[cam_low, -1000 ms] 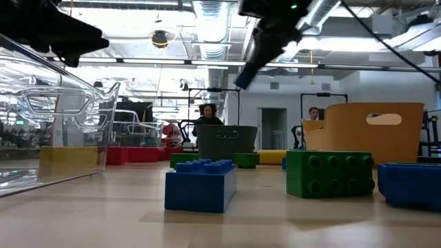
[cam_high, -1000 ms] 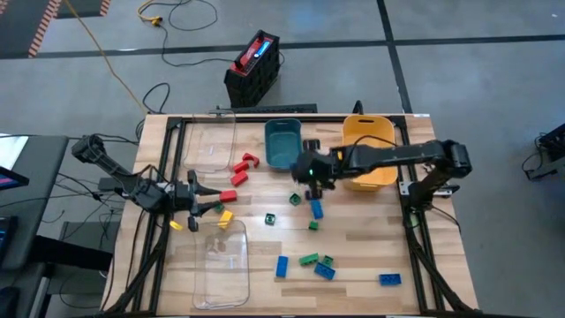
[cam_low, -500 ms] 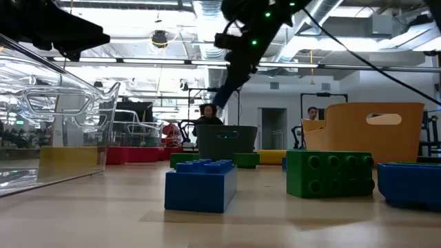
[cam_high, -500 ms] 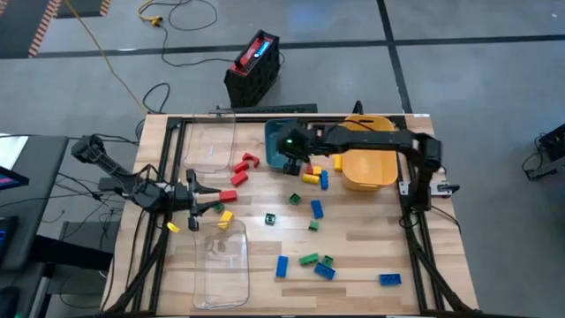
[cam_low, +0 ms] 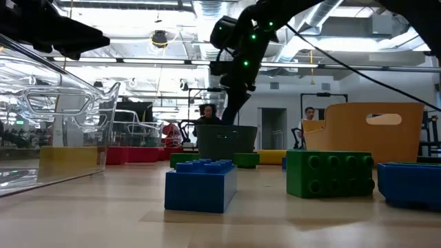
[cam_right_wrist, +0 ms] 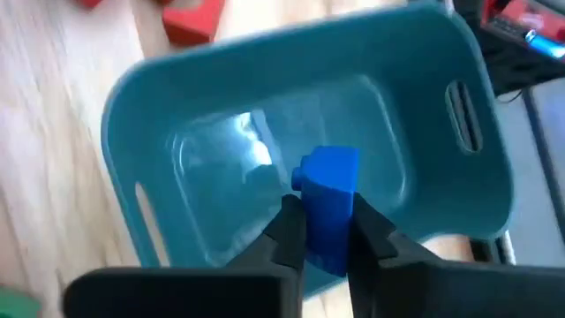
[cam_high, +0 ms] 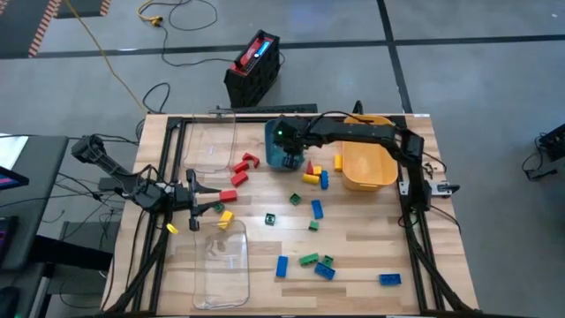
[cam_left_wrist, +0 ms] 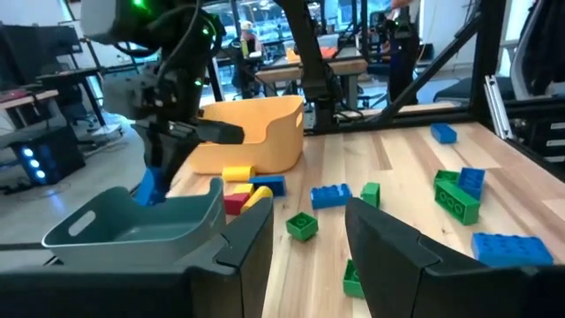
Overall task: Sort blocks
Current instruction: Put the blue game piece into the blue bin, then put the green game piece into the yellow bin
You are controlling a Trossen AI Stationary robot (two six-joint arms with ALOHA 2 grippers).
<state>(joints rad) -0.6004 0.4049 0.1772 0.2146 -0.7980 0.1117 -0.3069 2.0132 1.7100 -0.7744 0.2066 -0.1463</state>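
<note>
My right gripper (cam_right_wrist: 324, 207) hovers over the teal bin (cam_high: 281, 141) at the table's far middle, shut on a blue block (cam_right_wrist: 328, 190). The left wrist view shows that block (cam_left_wrist: 148, 187) just above the bin's rim (cam_left_wrist: 132, 221). Several red, yellow, green and blue blocks lie loose on the wood, among them a red one (cam_high: 238, 177) and a blue one (cam_high: 316, 209). My left gripper (cam_high: 203, 204) waits at the table's left side, level, open, with nothing between its fingers (cam_left_wrist: 252, 252). My right gripper pinches the blue block by two opposite sides (cam_right_wrist: 309, 221) between its two fingers. The fingers slant down from the table's right. The block is lifted clear and sits over the teal bin's hollow (cam_right_wrist: 238, 168), sticking out past the fingertips.
A yellow bin (cam_high: 369, 168) stands right of the teal one. One clear tray (cam_high: 221, 261) lies at the near left, another (cam_high: 212, 141) at the far left. Black frame posts (cam_high: 415, 230) run along both table sides. People show in the room beyond (cam_low: 207, 117).
My right gripper has carried the blue block from above the table's middle toward the far left, sinking and rolling a little, until it is over the teal bin. The block has stayed between the fingers.
</note>
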